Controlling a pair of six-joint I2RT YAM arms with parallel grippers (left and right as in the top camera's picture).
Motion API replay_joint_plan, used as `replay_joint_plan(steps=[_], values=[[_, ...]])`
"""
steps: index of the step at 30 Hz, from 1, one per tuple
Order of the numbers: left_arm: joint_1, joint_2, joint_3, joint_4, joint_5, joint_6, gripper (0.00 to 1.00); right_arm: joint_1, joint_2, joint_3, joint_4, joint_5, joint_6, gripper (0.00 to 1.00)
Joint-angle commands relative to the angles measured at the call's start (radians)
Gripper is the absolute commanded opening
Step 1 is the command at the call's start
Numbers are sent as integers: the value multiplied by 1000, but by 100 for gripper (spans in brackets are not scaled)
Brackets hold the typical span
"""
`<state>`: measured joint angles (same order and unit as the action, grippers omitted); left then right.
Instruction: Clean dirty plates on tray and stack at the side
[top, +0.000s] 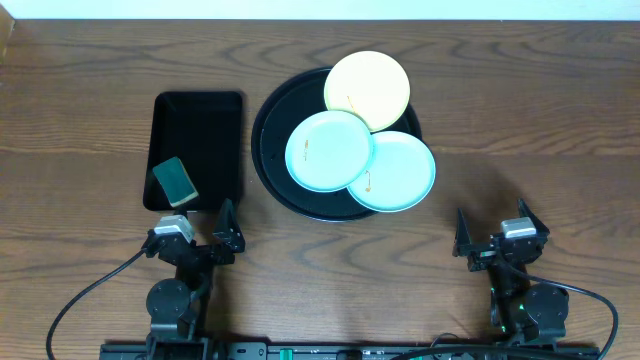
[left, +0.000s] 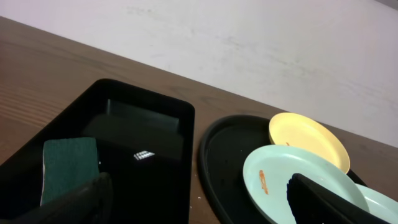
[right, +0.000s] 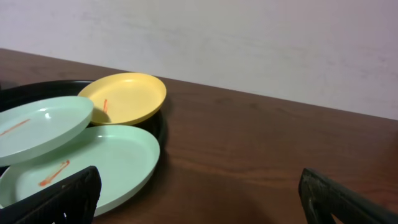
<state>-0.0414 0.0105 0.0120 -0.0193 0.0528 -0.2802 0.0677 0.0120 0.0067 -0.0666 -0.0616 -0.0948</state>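
Three dirty plates lie overlapping on the round black tray (top: 270, 150). The pale yellow plate (top: 367, 90) is at the back. One mint-green plate (top: 328, 150) lies on top at the left, the other (top: 400, 175) at the front right, overhanging the rim. All carry orange smears. They also show in the left wrist view: yellow plate (left: 308, 138), mint plate (left: 280, 177), tray (left: 227, 155). The right wrist view shows the yellow plate (right: 127, 96) and both mint plates (right: 37, 127), (right: 118, 158). My left gripper (top: 193, 238) and right gripper (top: 500, 240) are open and empty near the table's front edge.
A rectangular black tray (top: 200, 125) stands left of the round tray and holds a green sponge (top: 176, 181), also seen in the left wrist view (left: 68, 165). Bare wooden table (top: 520, 130) lies right of the round tray. Cables loop out beside both arms.
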Motion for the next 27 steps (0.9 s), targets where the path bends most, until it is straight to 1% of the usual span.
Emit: replay_joint_plan(steps=[1, 15, 19, 21, 23, 25, 27], values=[[-4, 1, -8, -48, 0, 21, 89, 5, -1, -2, -5, 5, 12, 99], [-4, 1, -8, -48, 0, 21, 89, 5, -1, -2, -4, 6, 11, 99], [-4, 1, -8, -48, -31, 24, 89, 5, -1, -2, -2, -2, 13, 99], [-4, 1, -8, -13, -47, 24, 89, 5, 0, -1, -4, -3, 46, 99], [-4, 1, -7, 35, -26, 20, 89, 5, 0, -1, -5, -2, 93, 99], [-4, 1, 15, 58, 32, 20, 89, 5, 0, -1, -4, 2, 107, 99], [-4, 3, 84, 2, 63, 20, 89, 5, 0, 4, -8, 2, 108, 99]])
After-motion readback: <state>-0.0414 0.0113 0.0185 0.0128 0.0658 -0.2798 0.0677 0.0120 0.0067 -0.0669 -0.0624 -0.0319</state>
